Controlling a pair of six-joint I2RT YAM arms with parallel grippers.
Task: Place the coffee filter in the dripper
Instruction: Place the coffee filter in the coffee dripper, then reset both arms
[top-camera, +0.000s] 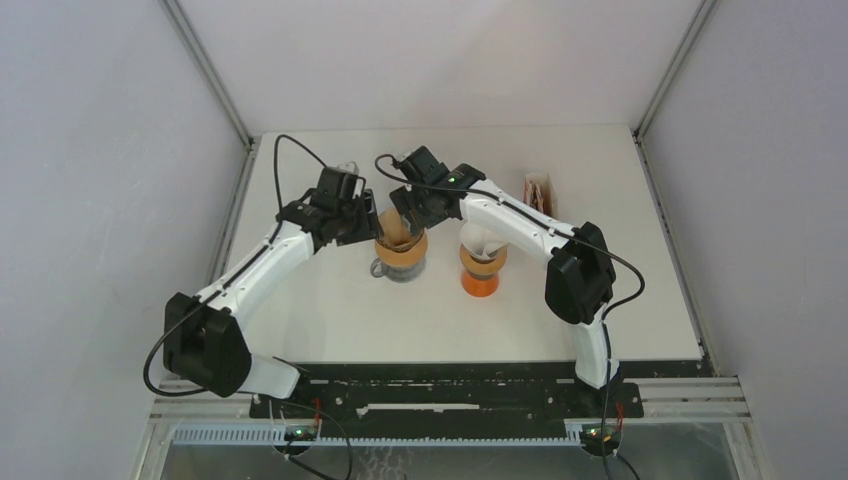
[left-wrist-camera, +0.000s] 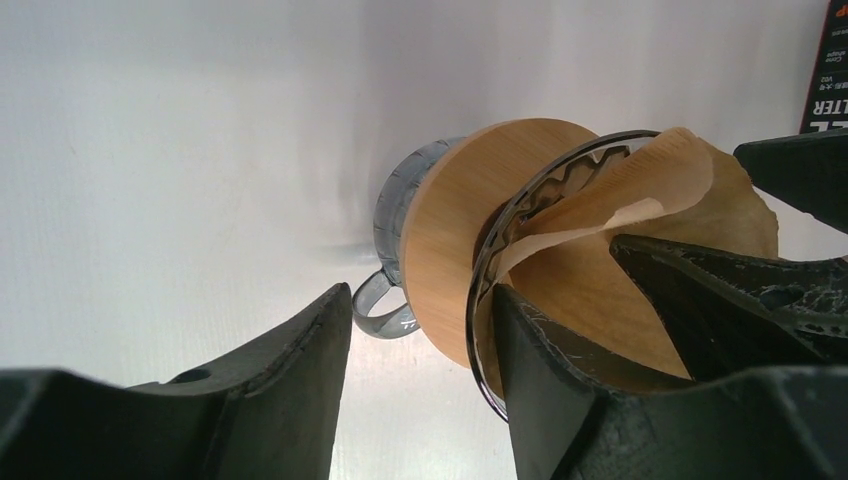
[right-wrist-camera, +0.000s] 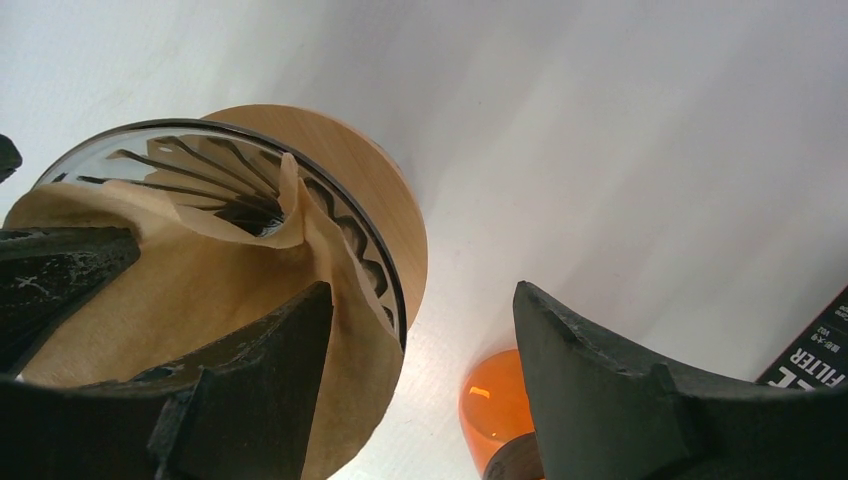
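With left gripper (left-wrist-camera: 420, 300) and right gripper (right-wrist-camera: 422, 295) open astride the dripper (right-wrist-camera: 200, 165), we judge the paper filter (right-wrist-camera: 200, 300) light, limp and tearable, best pinched by its upper edge.

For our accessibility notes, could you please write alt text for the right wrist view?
A brown paper coffee filter sits unevenly inside a glass dripper with a wooden collar, the open right gripper straddling its rim. An orange dripper stands nearby.

High rear overview, both wrist cameras close on dripper (left-wrist-camera: 450, 225)
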